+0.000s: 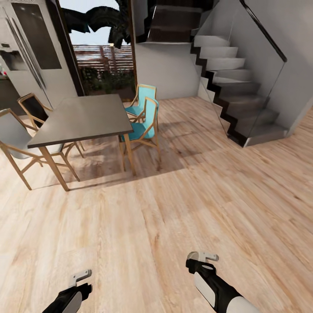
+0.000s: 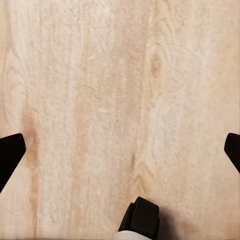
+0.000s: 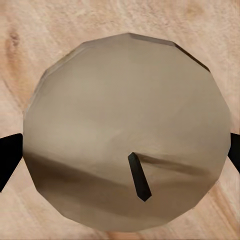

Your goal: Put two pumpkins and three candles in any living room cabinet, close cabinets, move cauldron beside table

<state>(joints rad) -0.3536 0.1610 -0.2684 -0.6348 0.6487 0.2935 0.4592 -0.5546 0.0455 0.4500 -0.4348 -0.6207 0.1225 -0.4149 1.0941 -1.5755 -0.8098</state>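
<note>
Right tool (image 3: 120, 150) clamps candle (image 3: 127, 130) end-on, wick facing camera; left tool (image 2: 120, 150) wide open, empty. Cabinet partly seen.

Head high, wrists facing wood floor (image 2: 100, 75)

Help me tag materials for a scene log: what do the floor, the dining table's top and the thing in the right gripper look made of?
Floor: pale matte wood planks, with visible grain and seams. Dining table: smooth grey top, possibly laminate, on light wooden legs. Candle between the right gripper's fingers: beige, matte, probably wax, with a dark wick.
</note>
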